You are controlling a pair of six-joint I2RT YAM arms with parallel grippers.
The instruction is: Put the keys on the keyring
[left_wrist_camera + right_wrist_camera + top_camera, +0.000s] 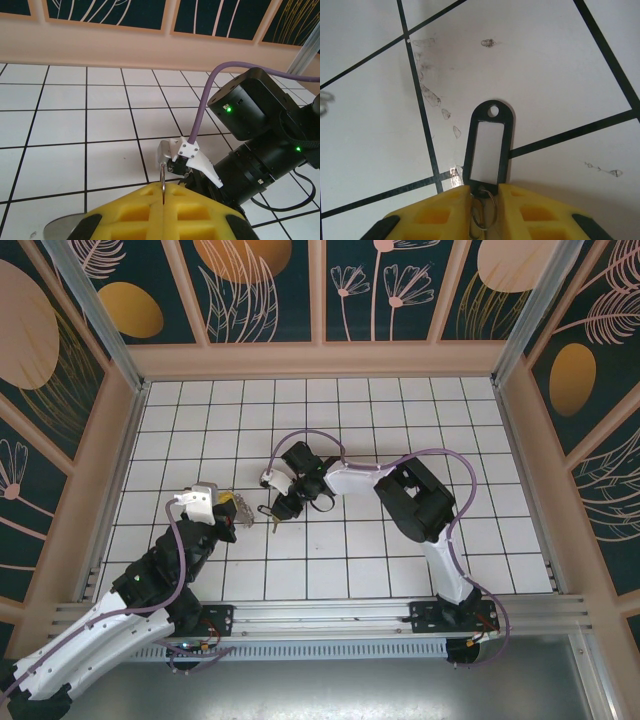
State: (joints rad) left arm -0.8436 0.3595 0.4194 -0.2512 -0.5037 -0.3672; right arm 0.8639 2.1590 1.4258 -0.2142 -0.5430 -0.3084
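My left gripper [238, 512] [163, 188] is shut on the keyring [163, 176], a thin ring that stands edge-on out of the seam between the yellow fingers. It shows as a brownish bit [243, 503] in the top view. Just to its right, my right gripper [283, 506] [485, 192] points down at the tiled floor, its yellow fingers still part open on both sides of the neck of the keys' black tag [487, 145]. A small metal ring [489, 212] sits in the gap between them. A tiny pale key [272, 525] hangs below the black tag [263, 510].
The right arm's white camera mount [192, 152] and black wrist [260, 125] sit a few centimetres ahead of my left fingers. Wooden walls [320, 360] ring the white tiled floor [400, 410]. A metal rail [320, 618] runs along the near edge. Smudges [432, 95] mark the tile.
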